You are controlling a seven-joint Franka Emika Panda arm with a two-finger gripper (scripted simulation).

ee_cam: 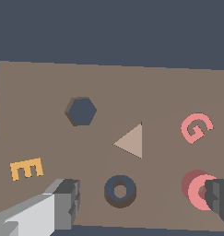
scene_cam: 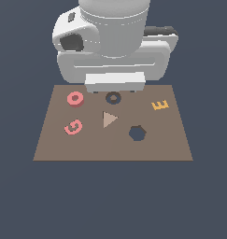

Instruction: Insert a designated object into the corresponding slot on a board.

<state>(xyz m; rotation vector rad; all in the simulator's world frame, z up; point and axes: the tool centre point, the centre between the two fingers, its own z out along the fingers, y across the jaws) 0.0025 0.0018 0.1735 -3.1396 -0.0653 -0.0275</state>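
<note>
The salmon-red ring (scene_cam: 75, 98) lies flat on the brown board (scene_cam: 112, 149), near its far edge toward the exterior view's left. In the wrist view the ring (ee_cam: 196, 186) is partly covered by one fingertip (ee_cam: 219, 199). The dark ring-shaped slot (scene_cam: 113, 97) with a brown centre dot lies beside it; in the wrist view the slot (ee_cam: 120, 191) sits between the two fingers. My gripper (scene_cam: 114, 88) hangs above the board's far edge, over the slot. In the wrist view the gripper (ee_cam: 141, 202) is open wide and empty.
Also on the board: a pink letter G (scene_cam: 73, 126), a tan triangle (scene_cam: 109, 119), a yellow letter E (scene_cam: 160, 105) and a larger dark hexagonal cutout (scene_cam: 137, 133). The arm's white body (scene_cam: 112, 42) rises behind the board's far edge.
</note>
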